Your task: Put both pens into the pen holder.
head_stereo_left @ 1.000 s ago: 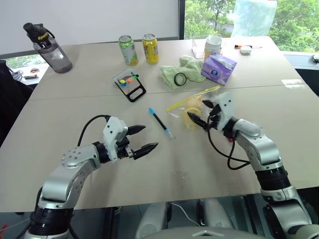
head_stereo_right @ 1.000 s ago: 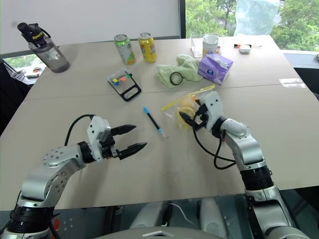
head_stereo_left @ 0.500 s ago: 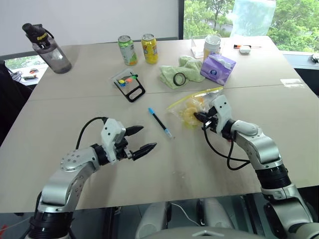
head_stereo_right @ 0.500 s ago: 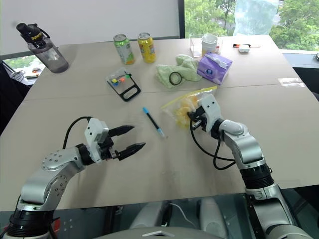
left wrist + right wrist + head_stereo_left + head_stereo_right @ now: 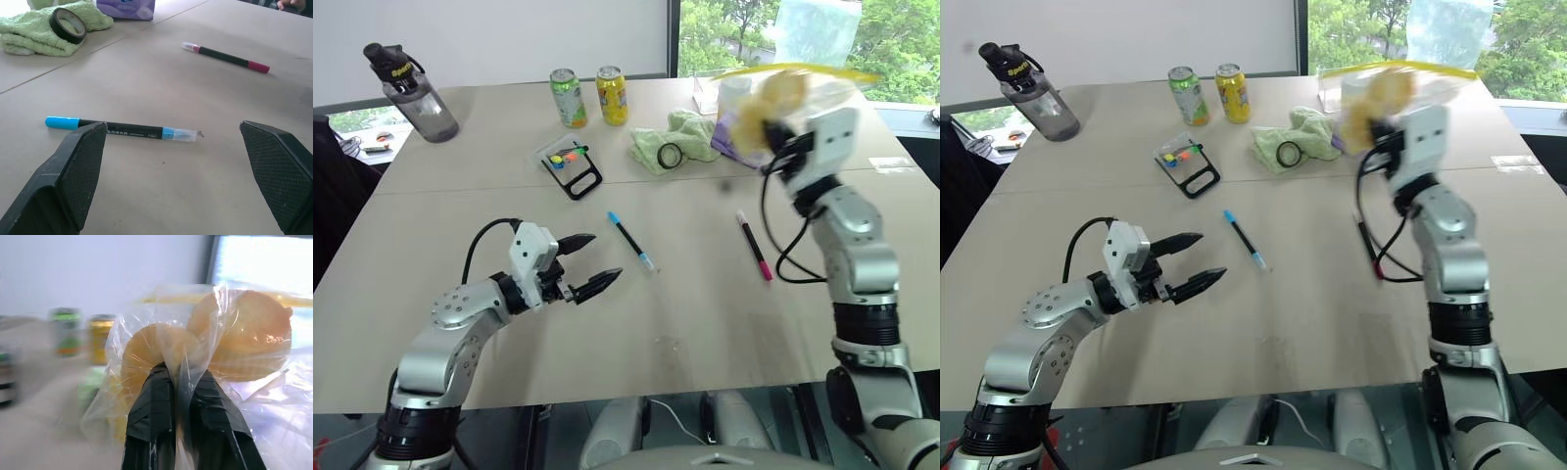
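A black pen with a blue end [image 5: 630,241] lies mid-table, just beyond my open left gripper [image 5: 607,256]; the left wrist view shows this blue pen [image 5: 122,129] on the table between the spread fingers [image 5: 80,164], untouched. The pink-red pen [image 5: 754,247] lies bare on the table to the right, also in the left wrist view [image 5: 227,57]. The pen holder [image 5: 570,166] lies farther back, left of centre, with small coloured pieces in it. My right gripper [image 5: 771,137] is raised high at the right, shut on a clear plastic bag [image 5: 215,342] of yellow round things.
At the back stand a water bottle [image 5: 411,93] and two cans [image 5: 570,98]. A green cloth [image 5: 690,132] with a tape roll [image 5: 670,155] and a purple tissue pack [image 5: 1342,137] lie behind the pens. The table's near edge runs just below my left arm.
My right gripper closed on the plastic bag and swung it up and to the right off the table, uncovering the pink-red pen. The left gripper stayed in place, open.
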### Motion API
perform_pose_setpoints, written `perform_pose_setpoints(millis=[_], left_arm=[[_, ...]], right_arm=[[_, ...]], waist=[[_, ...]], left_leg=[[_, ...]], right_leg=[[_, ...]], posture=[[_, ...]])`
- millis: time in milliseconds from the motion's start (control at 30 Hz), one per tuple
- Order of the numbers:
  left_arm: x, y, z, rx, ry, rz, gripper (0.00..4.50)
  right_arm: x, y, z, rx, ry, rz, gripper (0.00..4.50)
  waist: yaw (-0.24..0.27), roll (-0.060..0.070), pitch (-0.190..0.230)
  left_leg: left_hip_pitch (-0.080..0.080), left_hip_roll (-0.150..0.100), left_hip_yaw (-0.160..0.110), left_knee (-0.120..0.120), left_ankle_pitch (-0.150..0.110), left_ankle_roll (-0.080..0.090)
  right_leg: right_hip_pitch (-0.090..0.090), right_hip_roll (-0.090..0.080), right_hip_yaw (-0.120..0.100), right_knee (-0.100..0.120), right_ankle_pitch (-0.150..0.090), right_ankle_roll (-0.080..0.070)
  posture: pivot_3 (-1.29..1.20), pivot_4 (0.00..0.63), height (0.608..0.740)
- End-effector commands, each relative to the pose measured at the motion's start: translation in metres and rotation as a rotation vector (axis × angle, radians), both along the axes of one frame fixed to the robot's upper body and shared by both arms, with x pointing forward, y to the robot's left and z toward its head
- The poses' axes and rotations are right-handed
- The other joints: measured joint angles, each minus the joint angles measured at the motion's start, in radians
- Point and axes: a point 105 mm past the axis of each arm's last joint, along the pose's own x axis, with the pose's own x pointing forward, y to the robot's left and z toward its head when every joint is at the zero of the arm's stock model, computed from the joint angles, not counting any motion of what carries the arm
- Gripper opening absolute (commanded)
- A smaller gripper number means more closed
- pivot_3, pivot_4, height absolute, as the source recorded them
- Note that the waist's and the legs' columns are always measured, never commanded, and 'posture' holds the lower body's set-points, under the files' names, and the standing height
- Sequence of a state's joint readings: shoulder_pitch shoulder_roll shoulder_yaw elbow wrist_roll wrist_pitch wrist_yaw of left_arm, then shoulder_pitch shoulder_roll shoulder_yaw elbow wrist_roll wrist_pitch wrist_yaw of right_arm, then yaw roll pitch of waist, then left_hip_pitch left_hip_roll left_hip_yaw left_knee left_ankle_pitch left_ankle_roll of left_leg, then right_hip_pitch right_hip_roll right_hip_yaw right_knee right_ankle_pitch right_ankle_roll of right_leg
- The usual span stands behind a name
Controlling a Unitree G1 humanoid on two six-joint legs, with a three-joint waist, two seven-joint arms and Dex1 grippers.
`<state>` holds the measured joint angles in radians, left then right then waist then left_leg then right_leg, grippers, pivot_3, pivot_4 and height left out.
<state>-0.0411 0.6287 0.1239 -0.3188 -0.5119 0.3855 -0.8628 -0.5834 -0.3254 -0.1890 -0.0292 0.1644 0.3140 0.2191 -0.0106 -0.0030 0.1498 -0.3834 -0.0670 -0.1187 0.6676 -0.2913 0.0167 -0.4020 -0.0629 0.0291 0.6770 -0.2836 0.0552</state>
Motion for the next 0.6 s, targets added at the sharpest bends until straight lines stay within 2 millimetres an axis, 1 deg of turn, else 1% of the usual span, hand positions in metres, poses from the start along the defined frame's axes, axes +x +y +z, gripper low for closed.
perform_pose_setpoints(millis=[33,67,100,233,300,367,400,433,533,567,600], left_arm=[[0.002,-0.005,0.007,-0.002,-0.042,-0.025,4.5],[0.003,-0.006,0.007,-0.001,-0.043,-0.026,4.5],[0.004,-0.005,0.007,0.0,-0.043,-0.027,4.5],[0.004,-0.005,0.006,0.001,-0.042,-0.028,4.5],[0.004,-0.005,0.005,0.003,-0.039,-0.029,4.5],[0.004,-0.005,0.005,0.002,-0.037,-0.028,4.5],[0.003,-0.005,0.005,0.002,-0.036,-0.027,4.5],[0.003,-0.005,0.005,0.002,-0.036,-0.025,4.5],[0.003,-0.004,0.005,0.003,-0.035,-0.022,4.5],[0.002,-0.004,0.005,0.004,-0.035,-0.021,4.5],[0.002,-0.003,0.005,0.004,-0.036,-0.02,4.5]], right_arm=[[0.0,-0.042,-0.016,0.096,0.104,-0.175,0.79],[0.0,-0.047,-0.026,0.131,0.156,-0.19,1.01],[0.0,-0.049,-0.032,0.141,0.191,-0.199,1.46],[-0.002,-0.05,-0.035,0.135,0.198,-0.23,3.11],[-0.003,-0.05,-0.033,0.14,0.19,-0.231,3.11],[-0.005,-0.049,-0.024,0.085,0.128,-0.233,3.11],[-0.006,-0.045,-0.02,0.078,0.111,-0.202,3.11],[-0.007,-0.036,-0.02,0.068,0.114,-0.136,3.11],[-0.016,0.0,-0.022,0.027,0.127,0.114,3.11],[-0.023,0.013,-0.031,-0.018,0.173,0.213,3.11],[-0.034,0.028,-0.048,-0.087,0.25,0.322,3.11]], waist=[[-0.004,0.0,0.0],[-0.01,0.0,0.0],[-0.013,0.0,0.0],[-0.034,0.001,0.001],[-0.035,0.001,0.001],[-0.032,0.001,0.001],[-0.031,0.001,0.001],[-0.031,0.001,0.001],[-0.031,0.001,0.001],[-0.031,0.001,0.001],[-0.031,0.001,0.001]], left_leg=[[0.0,0.0,0.001,-0.001,0.0,0.0],[0.0,0.0,0.001,-0.001,0.0,0.0],[0.0,0.001,0.003,-0.001,0.0,0.0],[0.0,0.002,0.007,-0.002,0.0,0.0],[0.0,0.002,0.01,-0.003,0.0,0.0],[0.0,0.002,0.01,-0.003,0.0,0.0],[0.0,0.002,0.01,-0.003,0.0,0.0],[0.0,0.002,0.01,-0.003,0.0,0.0],[0.0,0.002,0.01,-0.003,0.0,0.0],[0.0,0.002,0.01,-0.003,0.0,0.0],[0.0,0.002,0.01,-0.003,0.0,0.0]], right_leg=[[-0.001,0.0,0.0,0.0,0.0,0.0],[-0.001,0.0,0.001,0.001,0.0,0.0],[-0.002,0.002,0.003,0.001,0.0,0.0],[-0.004,0.002,0.01,0.003,0.0,0.0],[-0.005,0.002,0.011,0.003,0.0,0.0],[-0.006,0.002,0.011,0.003,0.0,0.0],[-0.006,0.002,0.011,0.003,0.0,0.0],[-0.006,0.002,0.011,0.003,0.0,0.0],[-0.006,0.002,0.011,0.003,0.0,0.0],[-0.006,0.002,0.011,0.003,0.0,0.0],[-0.006,0.002,0.011,0.003,0.0,0.0]], posture=[[0.0,0.15,0.74],[0.0,0.15,0.74],[0.0,0.15,0.74],[0.0,0.15,0.74],[0.0,0.15,0.74],[0.0,0.15,0.74],[0.0,0.15,0.74],[0.0,0.15,0.74],[0.0,0.15,0.74],[0.0,0.15,0.74],[0.0,0.15,0.74]])
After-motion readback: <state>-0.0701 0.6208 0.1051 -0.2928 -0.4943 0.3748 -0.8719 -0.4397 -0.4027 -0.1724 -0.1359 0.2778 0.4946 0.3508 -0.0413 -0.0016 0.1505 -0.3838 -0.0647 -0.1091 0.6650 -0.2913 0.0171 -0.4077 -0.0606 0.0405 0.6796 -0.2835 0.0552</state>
